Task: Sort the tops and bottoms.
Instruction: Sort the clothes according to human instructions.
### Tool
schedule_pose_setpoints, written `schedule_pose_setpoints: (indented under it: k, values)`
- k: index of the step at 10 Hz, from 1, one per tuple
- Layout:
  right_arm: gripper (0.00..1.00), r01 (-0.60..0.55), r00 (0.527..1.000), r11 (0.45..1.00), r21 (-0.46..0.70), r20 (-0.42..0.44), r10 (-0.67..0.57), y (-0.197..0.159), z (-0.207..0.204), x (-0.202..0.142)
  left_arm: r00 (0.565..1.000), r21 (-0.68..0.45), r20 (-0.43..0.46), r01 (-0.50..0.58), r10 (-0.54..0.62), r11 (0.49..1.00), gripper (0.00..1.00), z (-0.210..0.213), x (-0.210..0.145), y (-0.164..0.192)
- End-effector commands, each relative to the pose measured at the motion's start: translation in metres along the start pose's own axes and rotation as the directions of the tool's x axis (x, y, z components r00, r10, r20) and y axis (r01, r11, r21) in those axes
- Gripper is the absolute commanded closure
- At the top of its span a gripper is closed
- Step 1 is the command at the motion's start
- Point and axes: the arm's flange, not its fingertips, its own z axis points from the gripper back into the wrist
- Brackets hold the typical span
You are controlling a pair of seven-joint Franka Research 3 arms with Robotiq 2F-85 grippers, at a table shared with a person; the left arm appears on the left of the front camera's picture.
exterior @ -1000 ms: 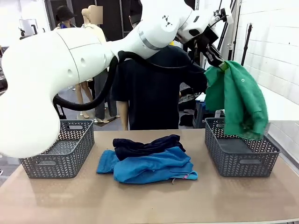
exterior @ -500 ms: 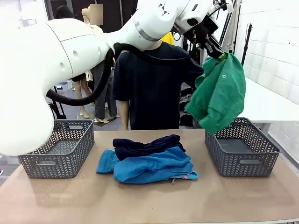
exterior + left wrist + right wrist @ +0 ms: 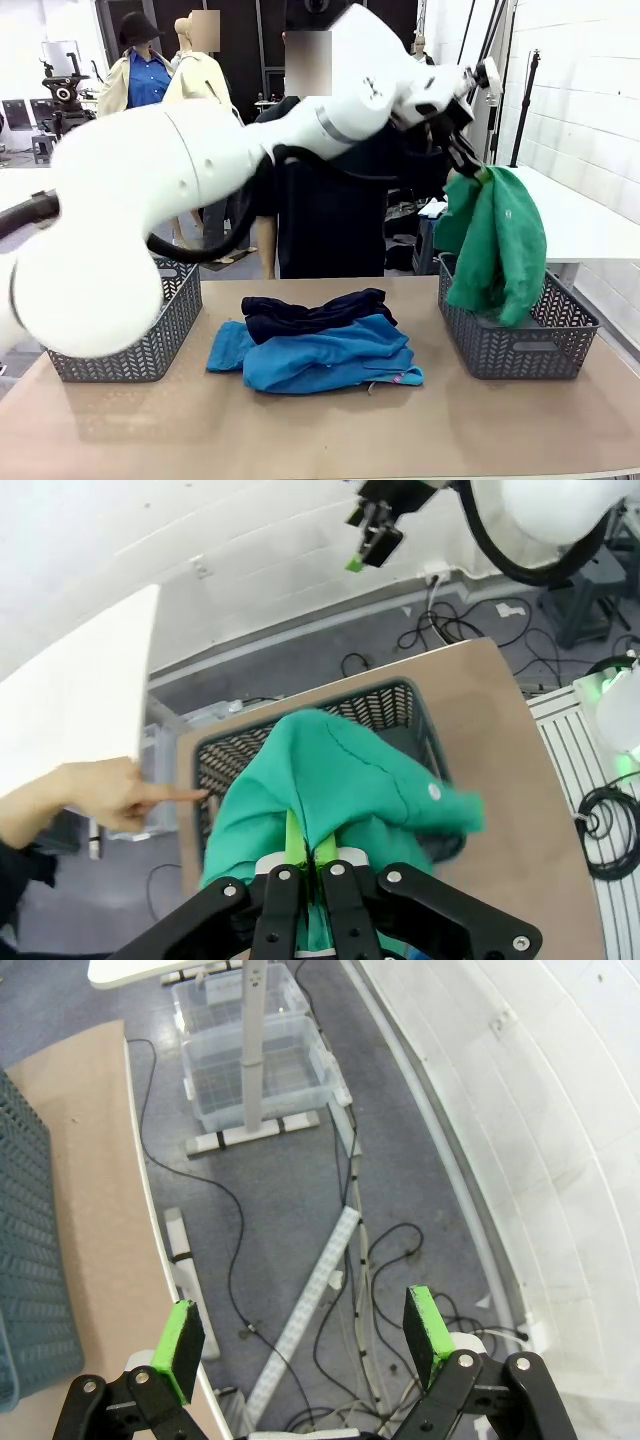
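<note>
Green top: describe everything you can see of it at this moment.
The green top is soft bright-green cloth with a small pale snap or button. It hangs bunched from the left gripper, shut on its upper edge. Its lower end dangles inside the grey basket on the robot's right; whether it reaches the basket's floor cannot be told.

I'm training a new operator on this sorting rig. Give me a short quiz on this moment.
1. True or false: the left gripper is shut on the green top.
2. The top hangs over: A the left basket; B the right basket; C the pile.
3. Fill in: the right gripper is ____.
Key: 1 true; 2 B; 3 open.
</note>
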Motion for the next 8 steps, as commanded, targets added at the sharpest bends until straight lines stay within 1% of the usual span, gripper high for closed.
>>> schedule_pose_setpoints:
  k: [1, 2, 3, 4, 5, 6, 8]
  values:
    - [0.00, -0.002, 1.000, 1.000, 0.003, -0.006, 0.002, -0.001, 0.000, -0.001, 0.999, -0.049, 0.024, 0.023, -0.022, 0.999, 1.00, -0.062, 0.061, 0.051]
    - [0.00, -0.002, 1.000, 1.000, 0.003, -0.006, 0.002, -0.001, 0.000, -0.001, 1.000, -0.044, -0.007, 0.029, -0.029, 0.999, 1.00, -0.087, 0.062, 0.050]
    - [0.00, -0.002, 1.000, 1.000, 0.003, -0.006, 0.002, -0.001, 0.000, -0.001, 0.999, -0.085, -0.025, 0.021, -0.023, 0.996, 1.00, -0.110, 0.059, 0.046]
    - [0.00, -0.002, 1.000, 1.000, 0.003, -0.006, 0.002, -0.001, 0.000, -0.001, 0.997, -0.139, -0.062, 0.031, -0.040, 0.990, 1.00, -0.133, 0.053, 0.037]
    - [0.00, -0.002, 1.000, 1.000, 0.003, -0.006, 0.002, -0.001, 0.000, -0.001, 0.994, -0.165, -0.099, 0.031, -0.048, 0.986, 1.00, -0.152, 0.045, 0.031]
    - [0.00, -0.002, 1.000, 1.000, 0.003, -0.006, 0.002, -0.001, 0.000, -0.001, 0.990, -0.187, -0.133, 0.010, -0.035, 0.982, 1.00, -0.165, 0.034, 0.025]
    - [0.00, -0.002, 1.000, 1.000, 0.003, -0.006, 0.002, -0.001, 0.000, -0.001, 0.979, -0.236, -0.188, 0.039, -0.084, 0.971, 1.00, -0.197, 0.009, 0.002]
